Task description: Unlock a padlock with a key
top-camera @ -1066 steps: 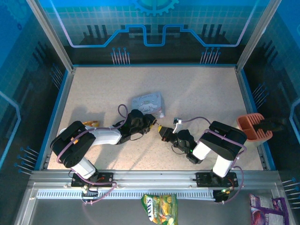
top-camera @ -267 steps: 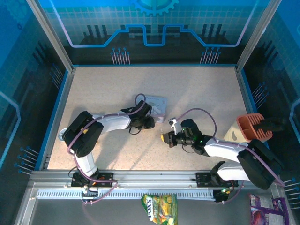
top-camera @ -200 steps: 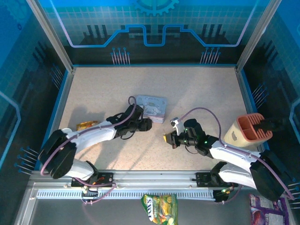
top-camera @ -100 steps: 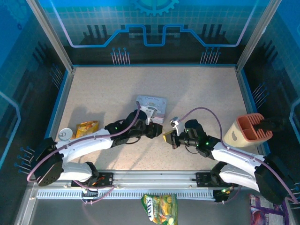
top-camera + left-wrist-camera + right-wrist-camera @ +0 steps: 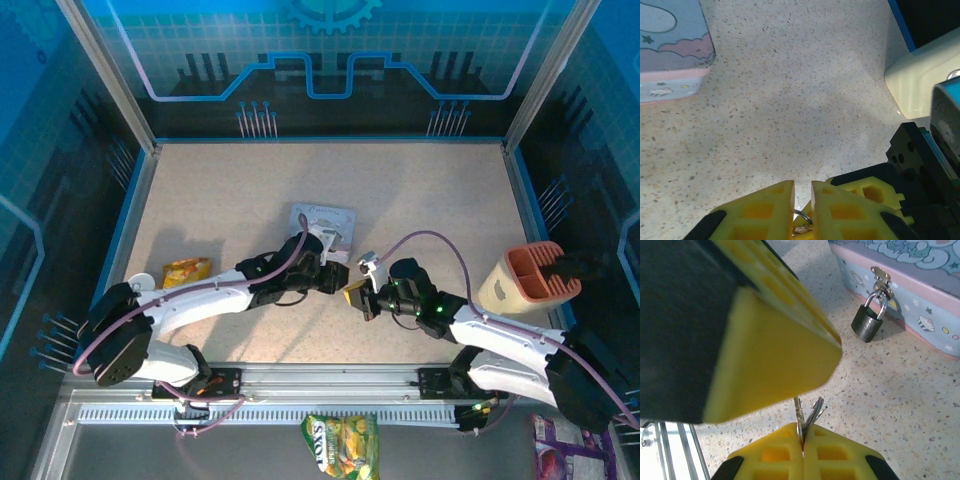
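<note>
risk of losing the key (image 5: 798, 415) here: two sets of jaws crowding one sliver, easy to lever it askew or drop it on the table (image 5: 220, 200). right gripper (image 5: 803, 432) pressed together, pinching the key. left gripper (image 5: 802, 187) nearly together, slim gap, key ring (image 5: 801, 219) just below; gripping or not, cannot tell. both arms stretched toward the table's middle, tips close together. padlock (image 5: 866, 325) hanging from the clasp of the tin (image 5: 920, 270) there, just beyond.
</note>
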Tool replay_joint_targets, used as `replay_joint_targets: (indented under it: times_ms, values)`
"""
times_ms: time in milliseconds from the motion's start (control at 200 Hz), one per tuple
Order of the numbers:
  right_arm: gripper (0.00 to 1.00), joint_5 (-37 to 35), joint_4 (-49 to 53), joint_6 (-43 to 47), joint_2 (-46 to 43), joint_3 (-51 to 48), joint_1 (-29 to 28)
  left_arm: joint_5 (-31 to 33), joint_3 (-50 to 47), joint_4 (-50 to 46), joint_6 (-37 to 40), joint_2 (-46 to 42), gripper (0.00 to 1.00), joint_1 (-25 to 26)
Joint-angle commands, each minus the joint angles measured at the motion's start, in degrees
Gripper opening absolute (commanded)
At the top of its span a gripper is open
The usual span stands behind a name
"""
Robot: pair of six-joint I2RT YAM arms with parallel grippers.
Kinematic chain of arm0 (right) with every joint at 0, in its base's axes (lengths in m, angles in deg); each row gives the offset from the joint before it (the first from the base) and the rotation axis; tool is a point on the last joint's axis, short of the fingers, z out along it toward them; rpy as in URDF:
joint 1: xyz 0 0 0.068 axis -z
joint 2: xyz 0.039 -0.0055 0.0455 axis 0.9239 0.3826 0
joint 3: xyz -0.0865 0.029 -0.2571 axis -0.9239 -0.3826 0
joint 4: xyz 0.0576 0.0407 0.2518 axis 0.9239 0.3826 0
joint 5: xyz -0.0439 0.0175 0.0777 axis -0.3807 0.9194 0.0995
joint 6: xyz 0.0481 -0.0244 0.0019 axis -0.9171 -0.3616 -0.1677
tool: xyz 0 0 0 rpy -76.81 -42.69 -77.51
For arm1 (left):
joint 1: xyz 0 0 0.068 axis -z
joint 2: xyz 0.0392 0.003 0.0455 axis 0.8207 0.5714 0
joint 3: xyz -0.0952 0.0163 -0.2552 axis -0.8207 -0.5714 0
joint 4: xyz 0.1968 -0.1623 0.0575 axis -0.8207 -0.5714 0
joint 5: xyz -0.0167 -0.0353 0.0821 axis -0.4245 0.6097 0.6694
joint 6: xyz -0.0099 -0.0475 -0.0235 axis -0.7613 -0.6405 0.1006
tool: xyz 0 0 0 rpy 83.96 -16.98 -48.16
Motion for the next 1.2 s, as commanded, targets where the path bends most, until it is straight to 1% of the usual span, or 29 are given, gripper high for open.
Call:
replay_joint_targets:
  times_ms: [0,85,200,240,260,450,645,876,981,1031,1121,1196]
  values:
    - [0.0,-2.3,-1.5,0.3,-1.7,1.4,-0.7,-2.5,1.4,-0.7,-2.3,1.4,0.16,0.3]
    - [0.0,-2.5,-1.7,0.0,-2.1,1.3,-0.7,-2.3,1.0,-0.4,-2.9,1.2,0.16,0.3]
    - [0.0,-3.2,-2.5,-0.6,-2.6,0.6,-0.6,-1.4,0.6,-0.4,-3.6,0.6,0.07,0.2]
    - [0.0,-3.2,-2.5,-0.9,-2.8,0.2,-0.5,-0.8,0.1,0.1,-4.2,0.1,0.05,0.2]
    - [0.0,-3.2,-4.1,-1.1,-3.0,-0.1,-0.4,-0.4,-0.2,0.4,-4.6,-0.1,0.05,0.2]
    - [0.0,-3.2,-7.8,-3.5,-5.5,-2.4,0.2,1.1,-4.6,5.3,-11.2,-2.9,0.01,-0.9]
    - [0.0,-2.5,-14.7,-6.4,-6.5,-5.3,0.7,2.8,-8.5,9.7,-18.8,-5.0,0.0,-1.3]
    - [0.0,-1.8,-19.4,-7.6,-5.4,-6.8,0.8,2.9,-11.3,14.8,-26.0,-5.3,0.0,-1.5]
    - [0.06,-1.7,-20.7,-8.3,-4.9,-7.3,1.3,3.3,-13.4,19.1,-29.3,-5.6,0.0,-1.8]
    - [0.1,-1.6,-21.4,-8.8,-4.8,-7.7,1.7,3.6,-14.0,20.0,-30.1,-5.8,0.0,-1.8]
    - [0.17,-1.6,-21.9,-9.5,-5.4,-8.6,2.8,4.5,-14.4,20.4,-30.7,-6.4,0.0,-2.1]
    - [0.2,-1.0,-22.2,-10.2,-6.4,-9.4,4.1,5.2,-14.5,20.1,-30.5,-6.8,0.0,-2.3]
